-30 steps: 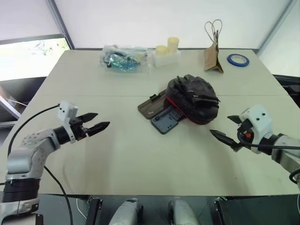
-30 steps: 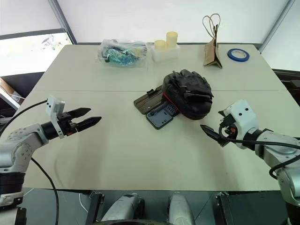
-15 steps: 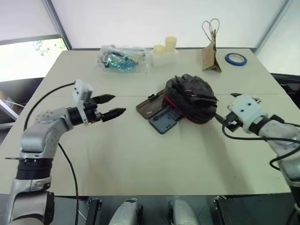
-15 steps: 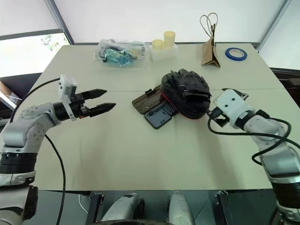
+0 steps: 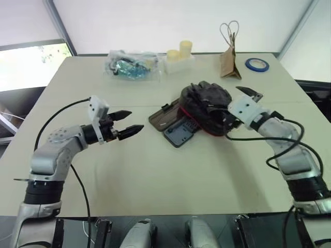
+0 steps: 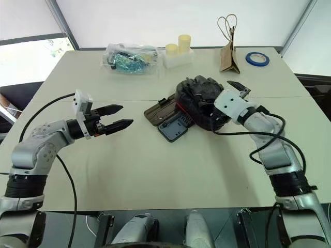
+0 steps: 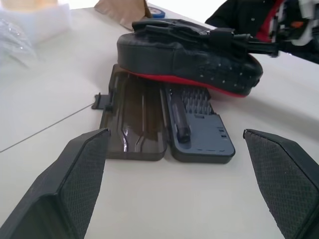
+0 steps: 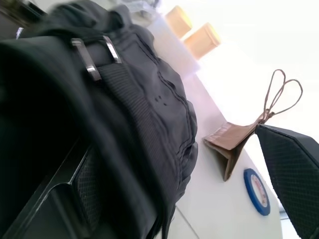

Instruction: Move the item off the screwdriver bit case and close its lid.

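Padded black cloth over shiny plastic, all on a matt table.

The padded mitt shows stitched, perforated black fabric with a red edge and small metal buckles; the screwdriver bit case is dull blue-grey plastic, while the lid is glossy, translucent brown plastic catching reflections. The fingers of the left gripper carry rough, cross-hatched black pads. The table looks smooth and matt beige. Farther back sit a creased brown paper bag, a crinkly clear plastic bag and a blue tape roll.
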`<act>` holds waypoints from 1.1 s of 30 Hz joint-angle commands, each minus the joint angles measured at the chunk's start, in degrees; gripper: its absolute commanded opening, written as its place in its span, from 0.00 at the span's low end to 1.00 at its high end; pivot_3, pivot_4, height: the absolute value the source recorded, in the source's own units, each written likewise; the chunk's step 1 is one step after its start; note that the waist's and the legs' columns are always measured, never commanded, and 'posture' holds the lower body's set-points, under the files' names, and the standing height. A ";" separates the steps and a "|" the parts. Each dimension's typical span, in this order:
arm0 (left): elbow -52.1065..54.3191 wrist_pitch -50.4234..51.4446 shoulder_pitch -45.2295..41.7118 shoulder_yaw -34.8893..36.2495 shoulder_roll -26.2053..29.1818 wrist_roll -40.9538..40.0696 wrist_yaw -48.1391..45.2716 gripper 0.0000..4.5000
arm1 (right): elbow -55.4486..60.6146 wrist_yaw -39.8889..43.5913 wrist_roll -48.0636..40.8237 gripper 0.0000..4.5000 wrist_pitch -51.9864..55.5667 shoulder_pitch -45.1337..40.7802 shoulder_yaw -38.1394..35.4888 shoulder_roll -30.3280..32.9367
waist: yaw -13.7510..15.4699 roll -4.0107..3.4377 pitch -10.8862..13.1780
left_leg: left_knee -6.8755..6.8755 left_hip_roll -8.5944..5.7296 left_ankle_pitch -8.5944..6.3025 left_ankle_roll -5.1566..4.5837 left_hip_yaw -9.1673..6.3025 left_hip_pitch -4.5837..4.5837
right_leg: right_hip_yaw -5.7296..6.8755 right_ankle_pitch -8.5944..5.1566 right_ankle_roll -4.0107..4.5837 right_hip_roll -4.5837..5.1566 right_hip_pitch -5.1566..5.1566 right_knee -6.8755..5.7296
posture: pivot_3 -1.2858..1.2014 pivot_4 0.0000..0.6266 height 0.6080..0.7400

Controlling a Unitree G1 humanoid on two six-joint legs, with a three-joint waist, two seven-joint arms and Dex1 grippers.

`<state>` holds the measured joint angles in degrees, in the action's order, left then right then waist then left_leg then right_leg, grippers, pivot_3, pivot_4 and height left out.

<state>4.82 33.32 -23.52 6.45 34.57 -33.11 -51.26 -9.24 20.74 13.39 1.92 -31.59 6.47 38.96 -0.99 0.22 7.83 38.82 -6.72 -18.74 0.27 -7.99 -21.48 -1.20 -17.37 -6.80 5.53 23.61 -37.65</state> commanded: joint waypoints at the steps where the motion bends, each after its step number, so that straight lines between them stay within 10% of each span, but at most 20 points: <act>1: 2.25 -0.25 0.30 0.81 0.28 -0.39 0.31 1.00 | -8.45 -3.21 5.41 0.88 -5.78 -4.09 3.18 -1.08 | -0.12 0.00 0.00 | 0.00 0.00 0.00 0.01 0.00 0.01 | 0.00 0.00 0.00 0.00 0.01 -0.02 | 0.52 0.24 1.00; 9: 2.12 -0.68 1.24 2.57 0.75 -0.60 1.63 1.00 | -16.40 -4.76 9.76 0.14 -11.90 -8.27 5.26 -1.13 | -0.19 0.00 0.00 | 0.07 -0.02 0.01 0.01 0.01 0.00 | 0.00 0.00 0.00 0.00 0.04 -0.16 | 0.52 0.24 1.00; 23: 0.61 -1.82 -4.41 -3.02 -1.37 0.05 -3.80 1.00 | -12.57 -11.94 12.61 0.11 -3.24 -9.91 -5.25 8.84 | 0.30 -0.05 0.03 | 0.21 -0.13 0.01 0.02 0.02 -0.52 | -0.03 0.00 0.00 0.08 0.65 -0.45 | 0.52 0.24 1.00; 33: -9.05 -10.00 -11.94 -8.49 -7.46 5.70 -6.65 1.00 | -29.80 -24.61 22.34 0.11 -2.39 -15.36 0.56 11.05 | -1.25 -0.06 0.02 | 0.18 -0.09 0.04 0.06 0.21 -0.68 | -0.05 0.00 0.00 0.07 0.94 -0.51 | 0.52 0.24 1.00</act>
<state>-4.66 25.19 -34.60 -1.86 27.10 -27.98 -57.43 -38.82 -1.03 34.24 -0.31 -44.26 6.96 49.35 -2.24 0.16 7.85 39.02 -6.80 -18.69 0.34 -7.78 -22.16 -1.28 -17.37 -6.80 5.60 24.57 -38.16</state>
